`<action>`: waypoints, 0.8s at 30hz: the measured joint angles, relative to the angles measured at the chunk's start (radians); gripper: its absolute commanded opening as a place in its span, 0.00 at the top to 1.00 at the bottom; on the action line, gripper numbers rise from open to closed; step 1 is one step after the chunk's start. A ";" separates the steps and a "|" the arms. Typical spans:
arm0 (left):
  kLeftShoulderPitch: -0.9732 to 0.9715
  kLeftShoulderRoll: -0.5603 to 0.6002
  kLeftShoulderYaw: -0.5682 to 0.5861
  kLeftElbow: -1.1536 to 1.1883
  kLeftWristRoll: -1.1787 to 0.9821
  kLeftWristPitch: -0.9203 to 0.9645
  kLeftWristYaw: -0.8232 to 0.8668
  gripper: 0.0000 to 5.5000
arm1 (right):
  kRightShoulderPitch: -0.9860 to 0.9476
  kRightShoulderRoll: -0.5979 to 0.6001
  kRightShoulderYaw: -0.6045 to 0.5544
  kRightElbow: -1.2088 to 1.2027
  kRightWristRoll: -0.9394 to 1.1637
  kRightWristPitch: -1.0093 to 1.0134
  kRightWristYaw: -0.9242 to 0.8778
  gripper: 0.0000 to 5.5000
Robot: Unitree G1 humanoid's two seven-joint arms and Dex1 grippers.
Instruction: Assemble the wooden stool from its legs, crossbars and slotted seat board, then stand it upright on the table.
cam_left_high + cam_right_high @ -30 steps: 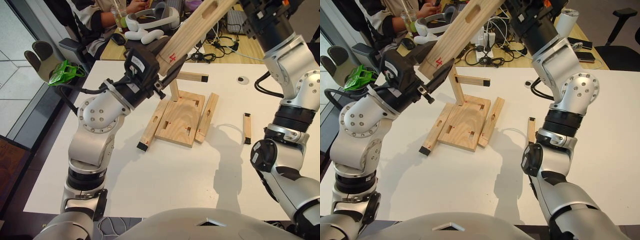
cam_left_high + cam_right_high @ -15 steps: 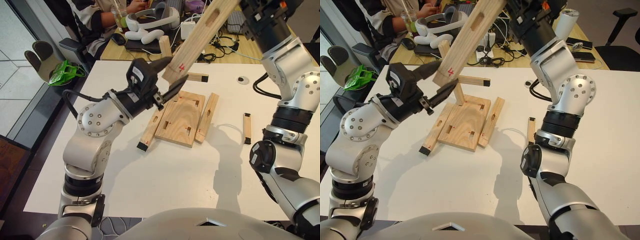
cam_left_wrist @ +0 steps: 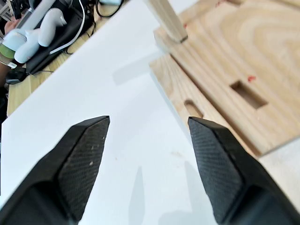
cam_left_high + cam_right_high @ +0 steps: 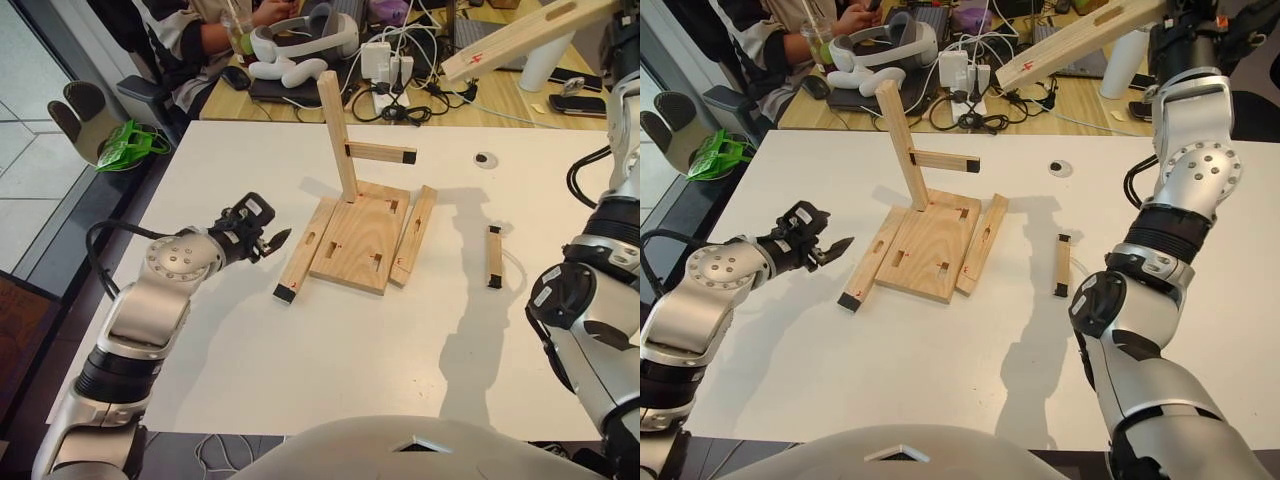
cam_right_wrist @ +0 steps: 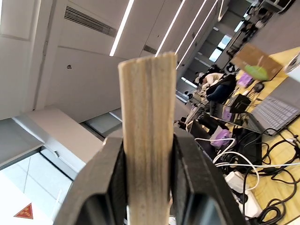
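Near the spread left hand (image 3: 148, 121) lies one leg (image 4: 306, 248), apparently untouched; right hand (image 5: 147, 159) pinches another leg (image 4: 520, 35).

White table (image 4: 250, 340) holds seat board (image 4: 352, 240), legs (image 4: 308, 248), crossbar (image 4: 494, 257).

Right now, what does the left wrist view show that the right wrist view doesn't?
Only the left wrist view: the open left claw above the white table, the slotted seat board, a loose leg lying along its edge, and the foot of the upright leg.
Only the right wrist view: the right claw shut on a raised leg, with ceiling lights behind.
Both: a claw's own fingers, pale stool wood, and a cable-strewn desk in the background.
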 measured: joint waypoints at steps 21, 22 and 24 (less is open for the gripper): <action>0.047 0.063 -0.123 0.048 0.250 0.039 -0.073 0.44 | 0.431 0.355 0.133 -0.287 -0.222 -0.084 -0.190 0.82; 0.047 0.057 -0.123 0.047 0.249 0.044 -0.075 0.44 | 0.439 0.372 0.138 -0.291 -0.215 -0.084 -0.184 0.82; 0.049 0.040 -0.123 0.044 0.245 0.058 -0.084 0.44 | 0.451 0.414 0.162 -0.300 -0.202 -0.085 -0.154 0.82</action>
